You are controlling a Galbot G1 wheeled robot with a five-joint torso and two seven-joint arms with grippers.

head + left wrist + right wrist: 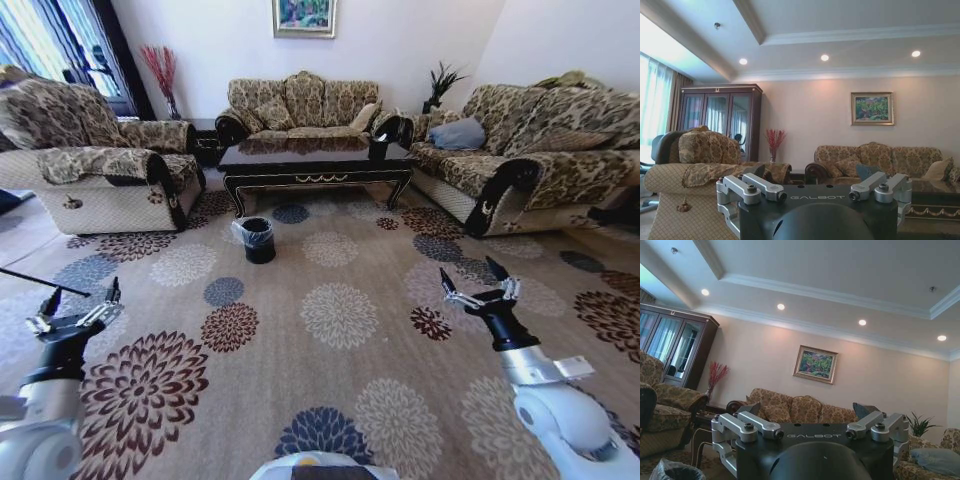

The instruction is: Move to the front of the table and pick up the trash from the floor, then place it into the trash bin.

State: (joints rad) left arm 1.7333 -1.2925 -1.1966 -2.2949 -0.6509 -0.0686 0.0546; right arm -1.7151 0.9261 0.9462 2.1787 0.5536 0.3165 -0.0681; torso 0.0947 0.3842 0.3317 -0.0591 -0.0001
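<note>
Standing well back from the desk [315, 165] at 12 o'clock; trash bin [258, 240] at 11 o'clock on the floor [340, 310]. Left hand [75, 310] and right hand [480, 290] raised, spread wide, empty. Trash not discernible from here. Risks: bumping the bin on approach, missing small litter against patterned carpet.

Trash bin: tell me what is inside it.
The trash bin holds a crinkled clear bag folded over its rim. Its inside looks dark from the head view; the bottom is hidden, so any trash in it cannot be seen.
</note>
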